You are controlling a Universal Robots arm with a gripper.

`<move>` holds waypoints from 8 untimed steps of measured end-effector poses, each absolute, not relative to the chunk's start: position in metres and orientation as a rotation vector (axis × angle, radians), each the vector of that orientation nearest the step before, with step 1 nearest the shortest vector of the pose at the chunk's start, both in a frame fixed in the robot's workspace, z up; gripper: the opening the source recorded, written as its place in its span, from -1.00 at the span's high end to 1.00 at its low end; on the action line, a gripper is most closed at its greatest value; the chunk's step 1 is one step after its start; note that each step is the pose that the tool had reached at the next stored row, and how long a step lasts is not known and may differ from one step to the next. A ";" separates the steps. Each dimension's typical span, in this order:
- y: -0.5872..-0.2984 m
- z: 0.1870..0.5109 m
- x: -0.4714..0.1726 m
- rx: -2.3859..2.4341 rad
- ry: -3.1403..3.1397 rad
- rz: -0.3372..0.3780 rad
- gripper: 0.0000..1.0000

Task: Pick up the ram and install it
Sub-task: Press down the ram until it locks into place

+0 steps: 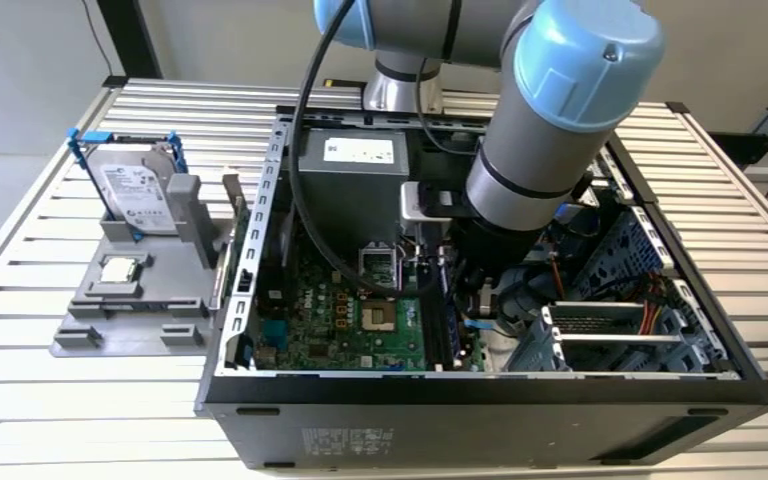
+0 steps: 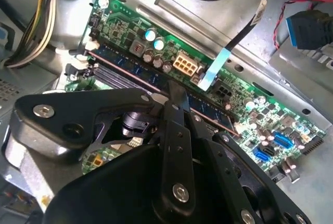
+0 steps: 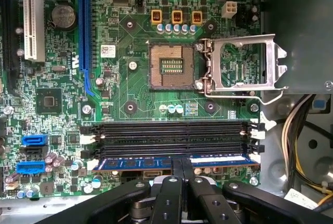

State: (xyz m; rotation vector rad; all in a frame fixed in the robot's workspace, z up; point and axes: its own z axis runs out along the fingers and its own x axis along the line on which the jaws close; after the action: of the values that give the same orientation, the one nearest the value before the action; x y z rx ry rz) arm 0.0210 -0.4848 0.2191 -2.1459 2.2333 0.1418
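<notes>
Your arm is down inside the open computer case, centre of the exterior view. In the first wrist view your gripper sits at bottom centre, fingers narrow and pinched on the top edge of the ram. The ram lies along the slot nearest the gripper, one of four slots stacked in a row across the lower middle; the other three are empty and black. Above them, centre frame, one open processor socket with its silver latch frame swung aside. In the second wrist view the ram runs diagonally from upper left to centre. At the exterior view's left, one gray tray holds one hard drive standing upright and one processor chip lying flat.
</notes>
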 end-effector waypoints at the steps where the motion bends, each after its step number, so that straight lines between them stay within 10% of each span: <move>1: -0.485 0.221 0.021 -2.145 2.232 0.143 1.00; 8: -0.485 0.243 0.021 -2.146 2.233 0.142 1.00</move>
State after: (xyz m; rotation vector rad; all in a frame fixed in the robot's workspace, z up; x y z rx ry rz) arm 0.0212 -0.4849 0.2432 -2.1462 2.2334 0.1417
